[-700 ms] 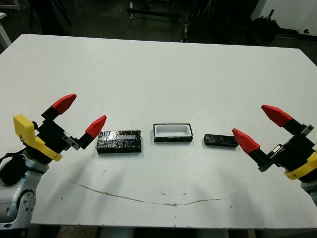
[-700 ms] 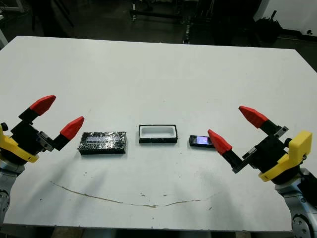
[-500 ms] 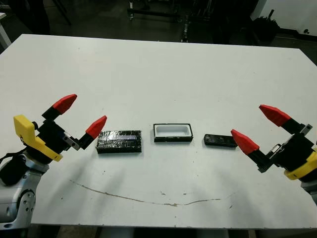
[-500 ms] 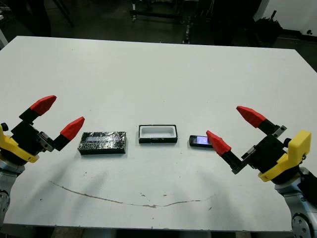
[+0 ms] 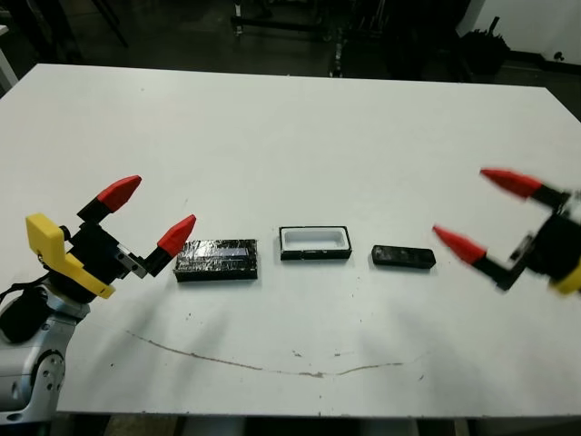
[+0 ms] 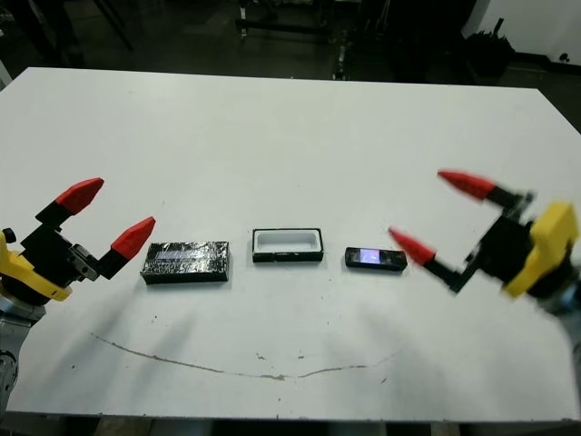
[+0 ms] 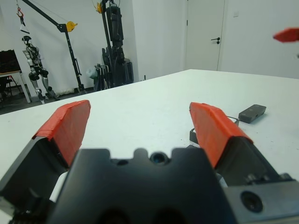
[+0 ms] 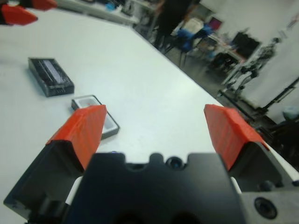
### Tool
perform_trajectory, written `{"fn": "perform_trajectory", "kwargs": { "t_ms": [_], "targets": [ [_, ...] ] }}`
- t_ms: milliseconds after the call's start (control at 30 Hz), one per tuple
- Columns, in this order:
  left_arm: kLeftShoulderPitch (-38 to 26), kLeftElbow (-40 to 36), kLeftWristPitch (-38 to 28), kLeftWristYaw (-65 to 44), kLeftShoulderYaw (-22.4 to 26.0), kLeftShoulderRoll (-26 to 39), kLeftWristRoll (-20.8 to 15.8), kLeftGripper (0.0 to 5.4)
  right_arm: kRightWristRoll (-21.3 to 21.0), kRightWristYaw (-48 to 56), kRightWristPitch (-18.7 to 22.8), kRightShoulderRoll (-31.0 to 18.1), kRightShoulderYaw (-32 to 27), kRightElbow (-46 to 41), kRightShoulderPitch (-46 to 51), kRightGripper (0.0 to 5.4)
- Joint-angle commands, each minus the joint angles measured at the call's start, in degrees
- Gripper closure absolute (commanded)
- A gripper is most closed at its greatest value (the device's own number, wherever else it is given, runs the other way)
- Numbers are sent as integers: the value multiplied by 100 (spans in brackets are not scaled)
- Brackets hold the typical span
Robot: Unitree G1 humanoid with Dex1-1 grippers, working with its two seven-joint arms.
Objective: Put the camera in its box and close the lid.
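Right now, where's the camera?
Head views: the camera lies flat on the table, right of the open box, just left of the right gripper.

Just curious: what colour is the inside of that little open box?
White inside, black outer walls: the box, clearest in the left eye view.

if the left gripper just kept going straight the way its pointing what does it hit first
It's unclear whether it would hit anything on the table: the nearest thing to the open left gripper is the glossy black lid with the pale stripe, but the gripper looks raised above it, so it might pass clear.
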Motion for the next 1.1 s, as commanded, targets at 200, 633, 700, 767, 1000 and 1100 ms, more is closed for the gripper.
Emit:
{"fn": "perform_trajectory", "kwargs": {
  "t_ms": [200,633,700,767,1000,1100],
  "targets": [
    [31,8,31,29,-46,-28,60,1,-1112,1397,7,-391,1565,1465,-1717,0],
    [-7,74,44,4,-47,-39,43,1,-2057,2819,-14,204,2919,3365,-2836,0],
    [6,38,52,43,-46,-40,66,1,-2166,2822,-227,295,2966,3507,-2843,0],
    [18,24,35,77,-41,-48,92,1,-2240,2862,-387,371,2995,3644,-2865,0],
    [16,50,21,32,-57,-38,78,1,-2491,2840,-758,529,3059,4030,-2909,0],
    [30,51,-35,35,-65,-51,119,1,-2547,2851,-741,587,3044,4292,-2931,0]
  ]
}}
